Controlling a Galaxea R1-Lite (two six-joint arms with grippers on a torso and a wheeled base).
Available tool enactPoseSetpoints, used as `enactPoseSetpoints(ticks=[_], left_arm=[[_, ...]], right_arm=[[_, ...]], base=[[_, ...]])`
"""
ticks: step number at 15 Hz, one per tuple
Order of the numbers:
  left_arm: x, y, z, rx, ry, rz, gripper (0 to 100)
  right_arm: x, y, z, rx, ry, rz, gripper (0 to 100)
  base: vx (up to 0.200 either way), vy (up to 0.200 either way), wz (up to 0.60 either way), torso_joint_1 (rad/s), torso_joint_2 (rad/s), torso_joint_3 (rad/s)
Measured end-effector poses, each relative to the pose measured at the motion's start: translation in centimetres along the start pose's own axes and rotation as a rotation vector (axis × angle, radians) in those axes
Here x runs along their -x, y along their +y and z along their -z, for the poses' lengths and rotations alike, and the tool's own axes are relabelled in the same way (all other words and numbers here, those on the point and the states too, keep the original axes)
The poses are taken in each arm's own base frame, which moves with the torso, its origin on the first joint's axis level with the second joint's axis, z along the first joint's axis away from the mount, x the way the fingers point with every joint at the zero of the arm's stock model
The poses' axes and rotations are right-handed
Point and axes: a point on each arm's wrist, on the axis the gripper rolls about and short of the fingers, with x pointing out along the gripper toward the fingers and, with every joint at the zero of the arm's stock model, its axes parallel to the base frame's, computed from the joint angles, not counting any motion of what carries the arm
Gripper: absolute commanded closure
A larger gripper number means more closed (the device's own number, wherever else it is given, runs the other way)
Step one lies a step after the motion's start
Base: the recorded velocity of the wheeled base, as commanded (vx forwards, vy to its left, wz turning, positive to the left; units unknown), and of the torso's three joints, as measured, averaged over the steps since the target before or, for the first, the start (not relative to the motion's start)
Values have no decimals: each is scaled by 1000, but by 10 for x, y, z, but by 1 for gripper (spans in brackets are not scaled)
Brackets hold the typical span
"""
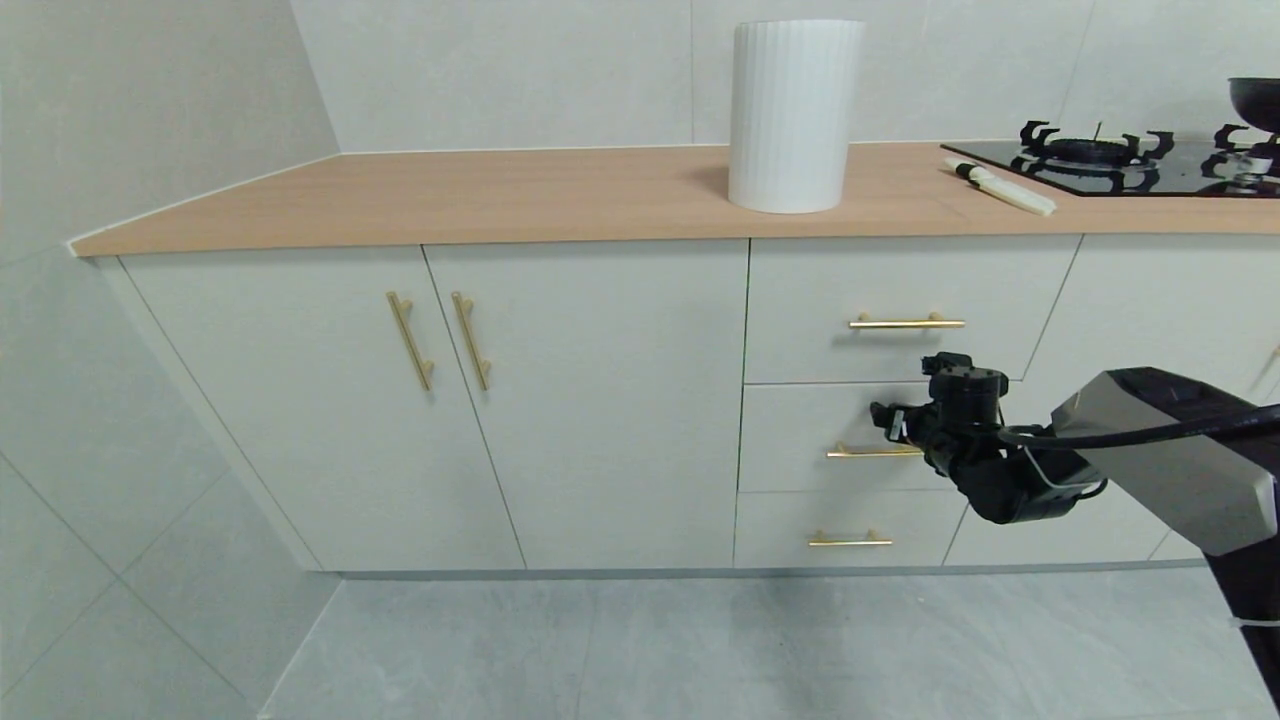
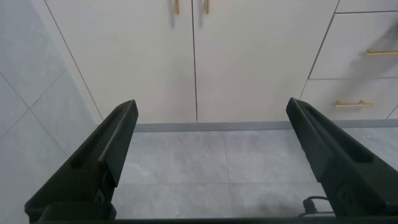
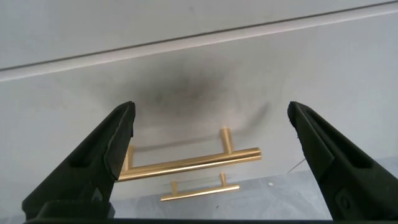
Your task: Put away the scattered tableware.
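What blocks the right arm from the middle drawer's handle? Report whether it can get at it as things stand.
Probably yes. The right tool hangs open just in front of the middle drawer. Its handle sits a little lower, framed between the spread jaws, and nothing stands between them.

The right pincer (image 1: 890, 425) hangs at the middle drawer's gold handle (image 1: 863, 453), perhaps touching it.

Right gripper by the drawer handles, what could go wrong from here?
The open right gripper is not yet around the middle drawer handle; the bar lies off its centre line, so closing now could miss it or catch only its end. The bottom drawer handle sits close below, so drifting low might grab the wrong drawer. The bar looks thin and smooth and may slip in a pull.
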Motion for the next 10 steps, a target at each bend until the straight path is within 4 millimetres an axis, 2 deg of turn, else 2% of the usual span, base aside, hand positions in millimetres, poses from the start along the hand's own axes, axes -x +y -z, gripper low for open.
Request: enactPoseSetpoints(ticks=[5,10], left_arm=[[0,0,0,0,0,0,0],[0,0,0,0,0,0,0]], right_arm=[[-9,-1,1,-24,-26,9,0],[-6,-4,-1,-28,-33,20,0]], base=[[0,0,0,0,0,0],[0,0,0,0,0,0]])
